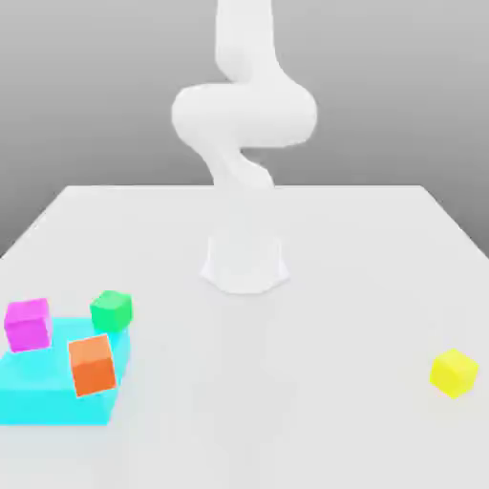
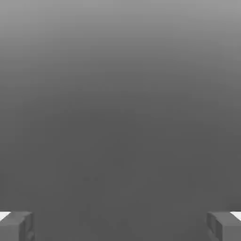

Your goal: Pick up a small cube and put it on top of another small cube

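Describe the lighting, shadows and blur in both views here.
Exterior view: flat, even light, overall soft blur; the white arm almost washes into the table, and the yellow cube casts barely any shadow. Hand view: plain grey gradient, lighter at one edge, with two fingertips at the corners, no glare.

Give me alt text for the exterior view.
A white robot arm rises from a white table. At the view's left, magenta, green and orange cubes cluster on a cyan block; a yellow cube sits alone at the right.
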